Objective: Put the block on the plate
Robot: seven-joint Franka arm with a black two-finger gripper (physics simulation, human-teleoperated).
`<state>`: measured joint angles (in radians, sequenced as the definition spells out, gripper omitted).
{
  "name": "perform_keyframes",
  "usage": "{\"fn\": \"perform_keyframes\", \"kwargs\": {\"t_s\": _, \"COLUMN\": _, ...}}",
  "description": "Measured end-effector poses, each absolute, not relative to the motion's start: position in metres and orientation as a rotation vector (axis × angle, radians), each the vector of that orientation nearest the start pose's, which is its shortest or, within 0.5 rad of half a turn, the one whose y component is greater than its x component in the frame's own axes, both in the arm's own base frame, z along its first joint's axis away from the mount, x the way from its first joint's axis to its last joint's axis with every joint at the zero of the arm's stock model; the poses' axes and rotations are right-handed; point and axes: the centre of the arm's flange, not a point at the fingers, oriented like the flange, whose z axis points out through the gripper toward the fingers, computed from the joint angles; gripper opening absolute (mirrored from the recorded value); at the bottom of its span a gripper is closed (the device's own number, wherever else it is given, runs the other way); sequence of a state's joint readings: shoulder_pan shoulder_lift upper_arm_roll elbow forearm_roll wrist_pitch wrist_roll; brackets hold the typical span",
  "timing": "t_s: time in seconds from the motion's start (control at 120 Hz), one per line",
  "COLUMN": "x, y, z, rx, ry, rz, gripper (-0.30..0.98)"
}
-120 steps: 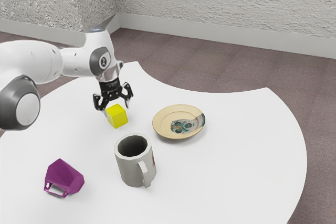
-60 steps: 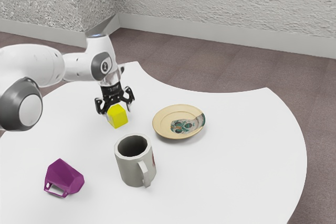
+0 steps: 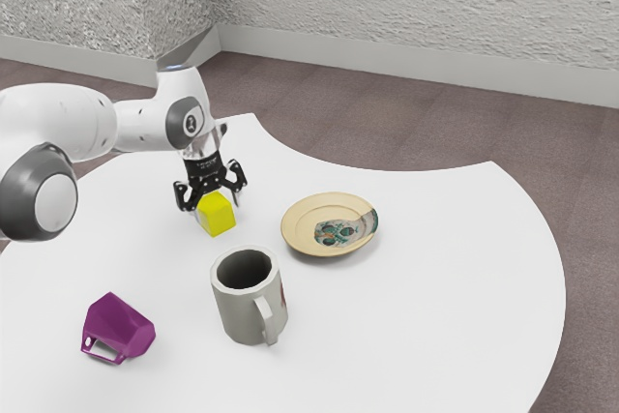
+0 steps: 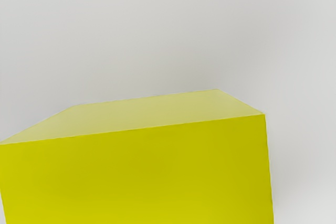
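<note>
Tool point(image 3: 217, 206) spread wide, nothing gripped; yellow block point(image 3: 219, 219) just beneath, on bench point(image 3: 435, 287). Advise centring, squaring to opposite faces, closing evenly, then lifting clear before crossing to plate point(image 3: 301, 223)

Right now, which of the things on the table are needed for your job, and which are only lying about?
For the job:
- yellow block, to be placed
- patterned plate, its destination

Just lying about:
- grey mug, upright
- purple mug
</note>
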<state>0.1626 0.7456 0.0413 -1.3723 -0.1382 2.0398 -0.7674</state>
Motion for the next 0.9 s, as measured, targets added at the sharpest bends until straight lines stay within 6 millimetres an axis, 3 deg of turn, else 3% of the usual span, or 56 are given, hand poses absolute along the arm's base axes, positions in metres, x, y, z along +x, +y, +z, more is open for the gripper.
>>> {"fn": "perform_keyframes", "kwargs": {"t_s": 0.633, "x": 0.7155, "y": 0.1356, "z": 0.2612, "rx": -2.816, "ry": -1.552, "rz": 0.167, "gripper": 0.68}}
{"fn": "perform_keyframes", "kwargs": {"t_s": 0.9, "x": 0.7153, "y": 0.1366, "z": 0.2610, "rx": -2.819, "ry": -1.554, "rz": 0.168, "gripper": 0.52}}
